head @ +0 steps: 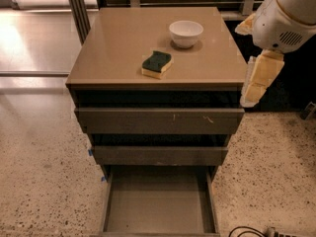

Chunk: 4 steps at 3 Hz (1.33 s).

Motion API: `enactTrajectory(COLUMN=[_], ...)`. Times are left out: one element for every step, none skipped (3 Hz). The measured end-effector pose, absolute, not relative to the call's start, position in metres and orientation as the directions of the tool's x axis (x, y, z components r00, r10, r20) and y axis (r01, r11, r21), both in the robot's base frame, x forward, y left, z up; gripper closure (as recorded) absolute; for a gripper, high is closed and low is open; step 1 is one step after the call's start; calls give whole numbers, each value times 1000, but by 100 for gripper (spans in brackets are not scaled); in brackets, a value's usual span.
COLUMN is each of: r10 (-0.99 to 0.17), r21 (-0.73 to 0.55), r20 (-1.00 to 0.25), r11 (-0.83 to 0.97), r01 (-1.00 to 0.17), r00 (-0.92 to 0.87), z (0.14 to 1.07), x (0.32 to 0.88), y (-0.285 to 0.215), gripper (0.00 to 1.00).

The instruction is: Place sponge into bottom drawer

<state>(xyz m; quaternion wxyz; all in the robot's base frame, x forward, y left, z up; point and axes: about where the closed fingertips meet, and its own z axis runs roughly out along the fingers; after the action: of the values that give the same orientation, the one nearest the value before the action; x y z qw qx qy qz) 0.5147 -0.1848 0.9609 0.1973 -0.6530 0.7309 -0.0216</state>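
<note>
My pale cream gripper [257,80] hangs just off the right edge of the glossy tan cabinet top [113,48], holding nothing. It is spread wide open. The small yellow foam sponge with the dark green scouring layer [157,64] lies flat on that top, well to my gripper's left, green side up and turned at an angle. The wide grey-brown bottom drawer tray [158,201] stands open below and to the left of my gripper, its flat floor showing.

The sponge is low and soft. If I come down off-centre, or out of line with its turned edges, I may pinch only a corner and lose it on the carry. It also lies near the front edge of a slick top, so a nudge could slide it over. The round white ceramic bowl [185,33] stands nearer my gripper than the sponge and a little farther back. A low sweep straight left might clip it. If I let go too close to the cabinet face, the sponge could catch on a drawer front instead of reaching the tray.

Two dark-brown fronts sit below-left of my gripper: the scratched upper drawer front [158,121] and the plainer, narrower drawer front [159,155] beneath it. Both overhang the back of the tray, so only its forward part is open from above. Scraps of blue tape [91,153] lie at the cabinet's left foot. A black cable [245,230] lies on the speckled floor [44,181] far below my gripper. Neither seems to be in my path.
</note>
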Motion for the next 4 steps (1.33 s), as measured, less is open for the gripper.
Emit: enactTrajectory(r10=[-968, -957, -919, -910], r21=[-320, -343, -361, -394], r20=[-250, -249, -265, -268], r11=[72, -55, -186, -196], r01=[-945, -938, -914, -898], r00=[11, 147, 292, 317], z=[960, 957, 953, 962], x=[545, 593, 637, 649], y=[-176, -154, -122, -118], gripper=[0, 0, 0, 0])
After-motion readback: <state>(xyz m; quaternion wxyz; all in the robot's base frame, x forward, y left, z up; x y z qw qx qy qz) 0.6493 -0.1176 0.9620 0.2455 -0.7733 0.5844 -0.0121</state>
